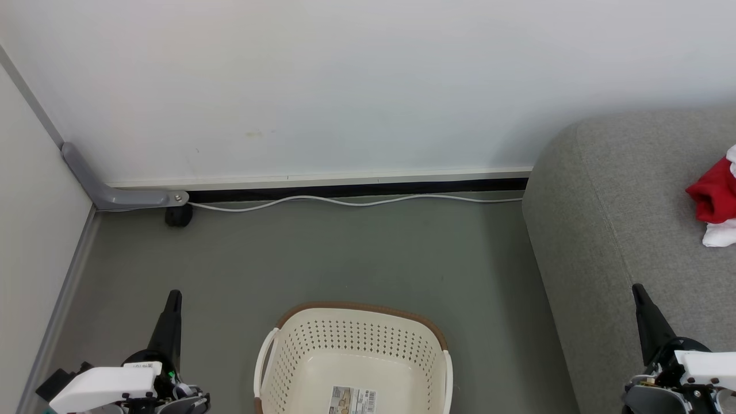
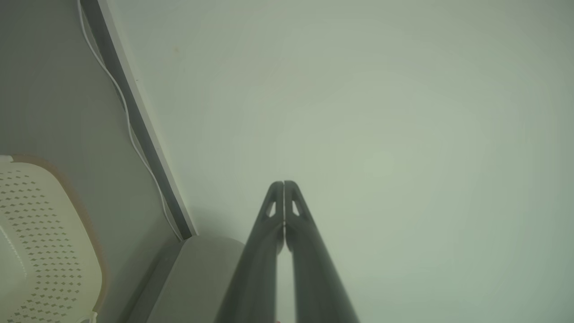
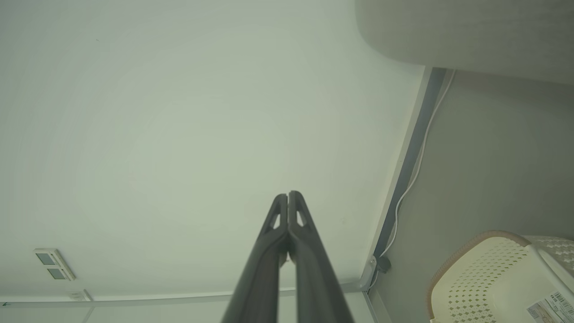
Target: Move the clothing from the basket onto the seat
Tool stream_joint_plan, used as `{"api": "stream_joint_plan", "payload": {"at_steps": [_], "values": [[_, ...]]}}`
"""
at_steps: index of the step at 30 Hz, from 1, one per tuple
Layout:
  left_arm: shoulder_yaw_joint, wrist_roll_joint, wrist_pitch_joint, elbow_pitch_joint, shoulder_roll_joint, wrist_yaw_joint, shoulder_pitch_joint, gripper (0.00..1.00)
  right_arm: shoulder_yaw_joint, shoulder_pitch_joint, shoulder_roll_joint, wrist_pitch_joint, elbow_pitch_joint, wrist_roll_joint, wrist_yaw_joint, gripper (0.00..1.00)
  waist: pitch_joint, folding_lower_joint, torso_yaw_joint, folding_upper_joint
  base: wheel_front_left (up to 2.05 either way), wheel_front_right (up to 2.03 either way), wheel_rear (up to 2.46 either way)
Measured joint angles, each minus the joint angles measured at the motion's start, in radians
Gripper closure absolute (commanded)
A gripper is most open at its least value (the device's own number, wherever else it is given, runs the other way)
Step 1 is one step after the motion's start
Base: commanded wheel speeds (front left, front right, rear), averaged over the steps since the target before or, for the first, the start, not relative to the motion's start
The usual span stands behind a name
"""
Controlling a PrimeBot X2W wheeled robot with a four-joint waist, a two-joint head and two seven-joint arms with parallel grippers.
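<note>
My left pincer [image 2: 284, 184] and right pincer [image 3: 288, 194] are pinched together either side of the perforated cream plastic basket [image 1: 356, 308], with soft red-and-white clothing [image 1: 715, 198] crumpled on the grey woven seat [image 1: 621, 207].

Left gripper [image 1: 173, 296], seven o'clock — long dark tapered fingers [image 1: 167, 336], white wrist shell [image 1: 103, 384], small label [image 1: 144, 365]. Right gripper [image 1: 637, 290], five o'clock: same, with screws [image 1: 698, 393].

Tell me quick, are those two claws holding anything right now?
Left gripper: shut, holding nothing.
Right gripper: shut, holding nothing.
</note>
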Motion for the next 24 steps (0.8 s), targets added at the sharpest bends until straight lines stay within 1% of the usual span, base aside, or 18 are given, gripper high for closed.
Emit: {"api": "stream_joint_plan", "payload": {"at_steps": [24], "values": [[0.000, 0.000, 0.000, 0.000, 0.000, 0.000, 0.000, 1.00, 0.000, 0.000, 0.000, 0.000, 0.000, 0.000, 0.000, 1.00, 0.000, 0.0000, 0.000, 0.0000, 0.00, 0.00, 0.00]]}}
